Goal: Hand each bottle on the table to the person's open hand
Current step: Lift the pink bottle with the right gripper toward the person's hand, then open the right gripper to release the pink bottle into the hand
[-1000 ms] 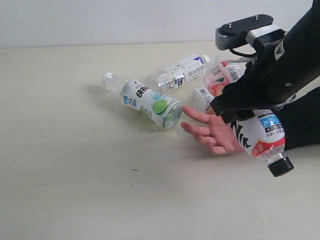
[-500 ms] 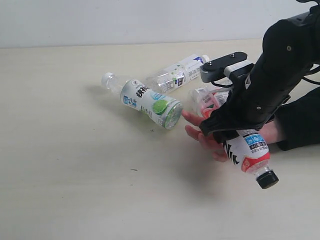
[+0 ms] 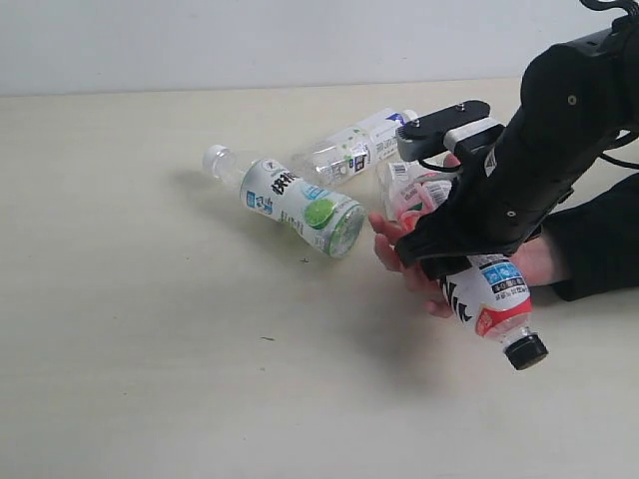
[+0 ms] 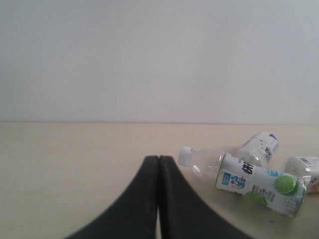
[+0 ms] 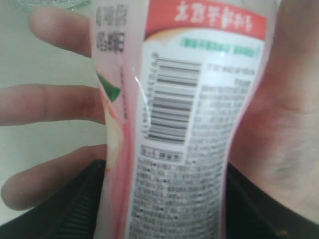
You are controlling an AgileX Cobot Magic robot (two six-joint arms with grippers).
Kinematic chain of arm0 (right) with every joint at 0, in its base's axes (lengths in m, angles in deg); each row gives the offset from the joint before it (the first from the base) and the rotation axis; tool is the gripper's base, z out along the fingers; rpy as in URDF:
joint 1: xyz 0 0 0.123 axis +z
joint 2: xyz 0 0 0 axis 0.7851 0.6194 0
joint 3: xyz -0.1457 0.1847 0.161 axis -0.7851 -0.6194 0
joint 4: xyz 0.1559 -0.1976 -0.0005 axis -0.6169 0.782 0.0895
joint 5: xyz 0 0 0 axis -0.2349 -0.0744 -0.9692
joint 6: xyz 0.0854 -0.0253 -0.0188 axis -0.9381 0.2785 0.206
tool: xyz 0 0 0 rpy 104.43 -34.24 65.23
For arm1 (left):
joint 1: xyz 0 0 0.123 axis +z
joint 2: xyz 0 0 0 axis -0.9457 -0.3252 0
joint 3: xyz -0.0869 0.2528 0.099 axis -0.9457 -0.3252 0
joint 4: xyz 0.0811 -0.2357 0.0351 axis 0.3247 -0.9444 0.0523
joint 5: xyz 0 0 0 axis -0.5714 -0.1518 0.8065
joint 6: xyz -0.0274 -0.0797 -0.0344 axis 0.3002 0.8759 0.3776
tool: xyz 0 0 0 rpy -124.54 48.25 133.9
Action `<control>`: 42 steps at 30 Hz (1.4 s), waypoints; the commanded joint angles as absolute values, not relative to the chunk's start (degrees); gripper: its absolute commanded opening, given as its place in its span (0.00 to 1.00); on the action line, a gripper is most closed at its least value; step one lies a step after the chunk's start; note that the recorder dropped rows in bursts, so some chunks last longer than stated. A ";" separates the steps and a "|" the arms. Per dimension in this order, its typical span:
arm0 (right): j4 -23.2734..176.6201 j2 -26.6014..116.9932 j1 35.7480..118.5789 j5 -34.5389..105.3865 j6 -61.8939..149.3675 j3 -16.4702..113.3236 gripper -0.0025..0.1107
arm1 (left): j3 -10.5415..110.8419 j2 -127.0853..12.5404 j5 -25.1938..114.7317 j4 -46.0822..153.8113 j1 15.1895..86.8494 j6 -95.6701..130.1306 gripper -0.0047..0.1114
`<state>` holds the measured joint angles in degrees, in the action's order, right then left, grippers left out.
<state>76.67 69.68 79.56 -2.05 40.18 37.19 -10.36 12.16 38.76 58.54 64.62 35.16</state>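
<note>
Lower and further left than a second ago, the right gripper (image 3: pixel 446 261) clamps the black-capped bottle (image 3: pixel 491 297) round its pink-red label, just over the person's open hand (image 3: pixel 397 251); whether they touch I cannot tell. The cap tilts down toward the near edge of the table (image 3: pixel 150 379). Nearer the far edge lie the lime-label bottle (image 3: pixel 298 203), the white-label bottle (image 3: pixel 351 148) and a third bottle (image 3: pixel 404 185), half hidden behind the arm. The left gripper (image 4: pixel 158 164) is closed and empty.
</note>
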 commanded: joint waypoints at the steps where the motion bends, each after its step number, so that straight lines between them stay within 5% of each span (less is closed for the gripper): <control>1: 77.11 69.93 79.24 -0.43 40.16 37.15 0.58 | -10.54 12.54 39.11 58.68 64.73 35.16 0.05; 14: 77.11 69.10 79.38 0.38 39.99 37.15 0.82 | -10.54 12.54 39.11 58.68 64.73 35.16 0.05; 25: 77.11 52.64 79.38 -2.04 40.41 37.01 0.81 | -10.54 12.54 39.11 58.68 64.73 35.16 0.05; 28: 77.03 45.82 79.38 -2.34 40.41 35.42 0.70 | -10.54 12.54 39.11 58.68 64.73 35.16 0.05; 30: 76.67 40.41 79.38 -2.10 40.41 32.78 0.54 | -10.54 12.54 39.11 58.68 64.73 35.16 0.05; 34: 76.67 20.70 79.38 3.35 35.71 19.43 0.02 | -10.54 12.54 39.11 58.68 64.73 35.16 0.05; 38: 74.93 8.86 79.38 14.33 35.31 10.85 0.02 | -10.54 12.54 39.11 58.68 64.73 35.16 0.05; 42: 75.21 6.69 79.38 11.22 35.41 9.91 0.02 | -10.54 12.54 39.11 58.68 64.73 35.16 0.05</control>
<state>75.12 7.04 79.56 12.92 35.53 10.31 -10.36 12.16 38.76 58.54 64.62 35.16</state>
